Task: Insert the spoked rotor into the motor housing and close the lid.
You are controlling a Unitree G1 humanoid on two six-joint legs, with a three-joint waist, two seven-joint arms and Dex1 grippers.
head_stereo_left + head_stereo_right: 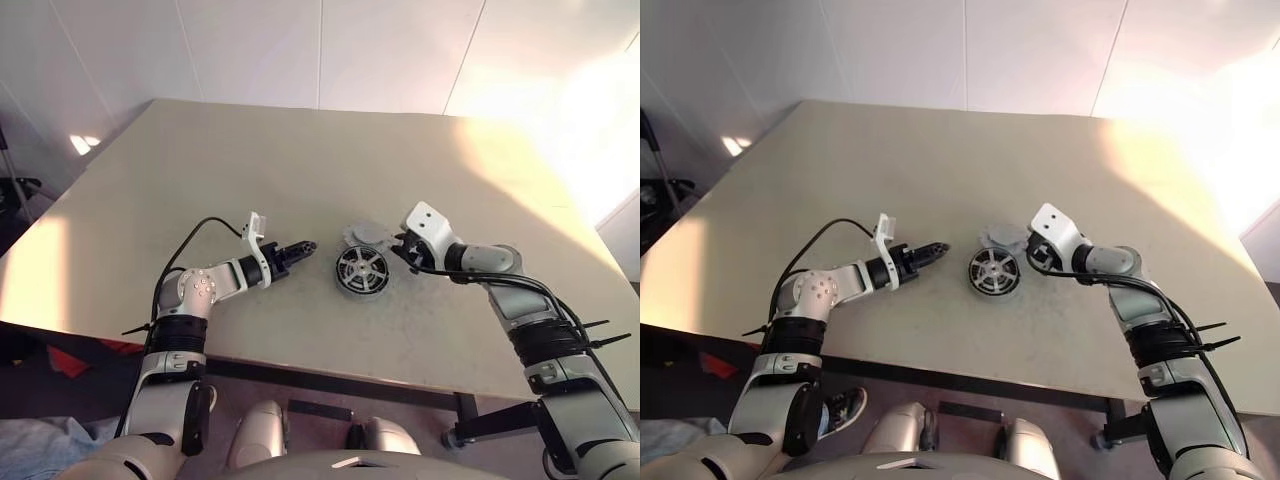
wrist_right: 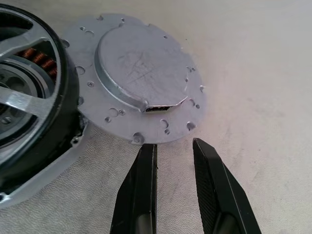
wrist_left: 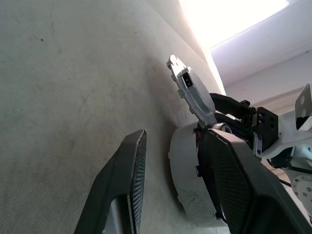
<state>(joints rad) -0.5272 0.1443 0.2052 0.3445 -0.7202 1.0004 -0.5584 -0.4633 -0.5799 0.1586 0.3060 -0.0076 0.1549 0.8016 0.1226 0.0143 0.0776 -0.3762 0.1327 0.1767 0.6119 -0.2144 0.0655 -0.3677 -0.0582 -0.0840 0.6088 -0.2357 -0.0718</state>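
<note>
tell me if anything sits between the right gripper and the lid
Nothing visible does. The right gripper has its fingers slightly apart and pointed at the near rim of the lid, with bare table between them.

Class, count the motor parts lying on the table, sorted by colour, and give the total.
Dark: 1, the spoked rotor, seated in the motor housing
Pale grey: 2, the motor housing and the lid, leaning on its edge
Total: 3

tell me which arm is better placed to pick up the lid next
Right. The right gripper points at the lid with open fingers just short of its rim; the left gripper sits to the left of the motor housing.
</note>
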